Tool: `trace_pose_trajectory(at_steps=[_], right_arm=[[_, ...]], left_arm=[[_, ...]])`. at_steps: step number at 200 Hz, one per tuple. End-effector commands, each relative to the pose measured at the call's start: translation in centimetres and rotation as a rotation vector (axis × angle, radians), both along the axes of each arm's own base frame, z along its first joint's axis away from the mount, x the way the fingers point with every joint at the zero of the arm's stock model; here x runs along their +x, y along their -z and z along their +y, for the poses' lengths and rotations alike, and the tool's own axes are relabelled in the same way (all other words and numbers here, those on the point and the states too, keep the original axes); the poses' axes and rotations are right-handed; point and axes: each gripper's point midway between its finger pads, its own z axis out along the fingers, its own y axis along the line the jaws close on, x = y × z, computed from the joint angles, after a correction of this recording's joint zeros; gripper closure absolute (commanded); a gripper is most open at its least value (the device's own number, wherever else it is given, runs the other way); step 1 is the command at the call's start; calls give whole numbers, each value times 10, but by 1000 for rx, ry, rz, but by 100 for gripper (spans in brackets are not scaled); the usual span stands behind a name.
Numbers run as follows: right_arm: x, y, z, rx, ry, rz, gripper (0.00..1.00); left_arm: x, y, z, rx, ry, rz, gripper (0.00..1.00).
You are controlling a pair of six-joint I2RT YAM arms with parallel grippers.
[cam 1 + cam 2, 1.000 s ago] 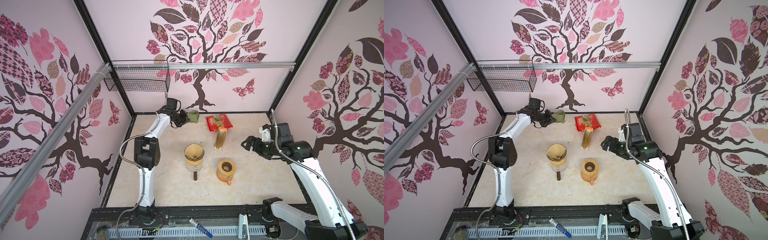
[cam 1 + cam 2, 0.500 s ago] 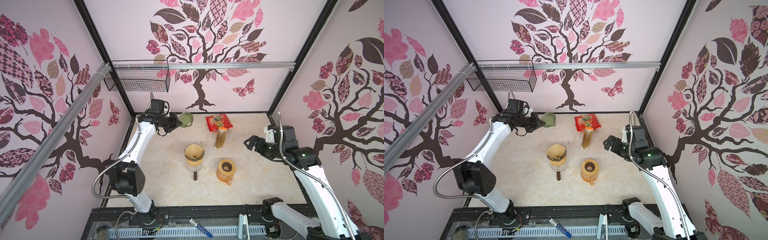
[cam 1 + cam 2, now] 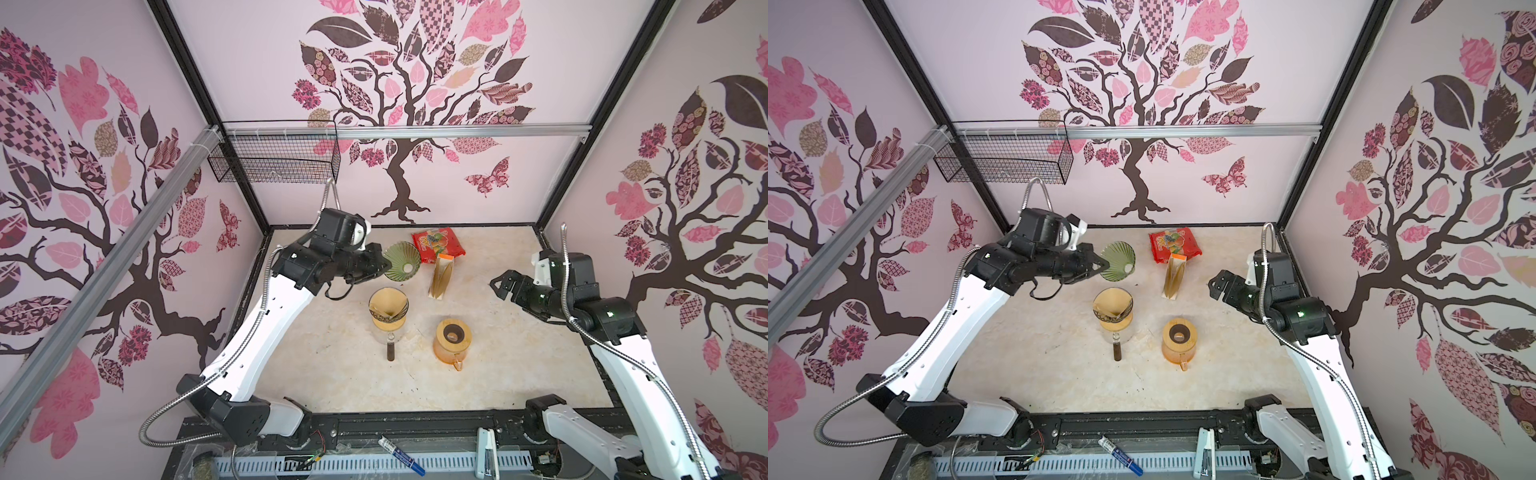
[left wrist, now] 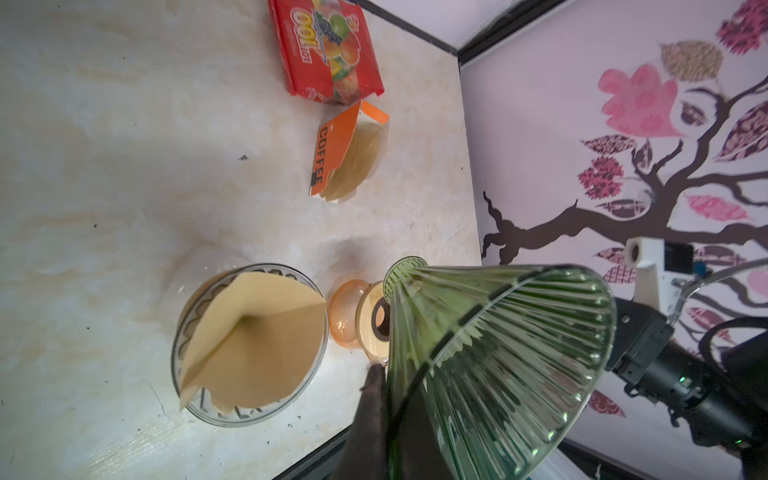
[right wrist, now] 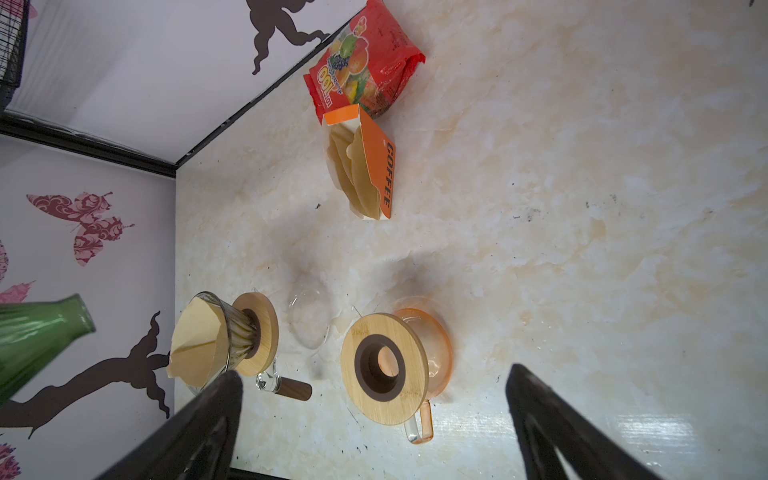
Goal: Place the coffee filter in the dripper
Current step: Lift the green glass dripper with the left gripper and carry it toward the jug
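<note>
**Dripper transfer.** Green dripper (image 3: 402, 261) was held aloft, clamped by the left gripper (image 3: 385, 266); right gripper (image 3: 500, 285) was spread, empty. Coffee filters (image 5: 345, 166) lay boxed; seating the dripper on the orange carafe (image 3: 453, 337) was judged next.

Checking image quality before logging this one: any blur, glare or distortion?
Left wrist view: the green dripper crowds the frame, the finger beside it blurred. Right wrist view: near fingers are blurred; glare streaks the table. Both top views: sharp, wide-angle bending at the edges.
</note>
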Motion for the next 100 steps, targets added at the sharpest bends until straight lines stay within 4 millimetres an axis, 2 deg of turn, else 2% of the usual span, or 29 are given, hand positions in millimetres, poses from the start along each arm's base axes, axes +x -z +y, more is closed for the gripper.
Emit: trace_pose_trajectory(at_steps=[1, 30, 50, 70, 74, 100], right_arm=[[-2, -7, -5, -17, 18, -41, 0], [-3, -16, -11, -41, 31, -85, 0], [-4, -19, -8, -41, 11, -103, 0], [-9, -22, -11, -49, 18, -112, 0], [-10, -23, -12, -51, 21, -116, 0], [-18, -24, -13, -55, 8, -132, 0]], left_arm=[[-14, -13, -20, 42, 59, -57, 100], [-45, 3, -62, 148, 218, -58, 100], [-61, 23, -89, 204, 324, -32, 100], [-73, 47, -107, 288, 403, -4, 100], [-74, 41, -112, 278, 414, -18, 100], [-81, 63, -129, 296, 468, 26, 100]])
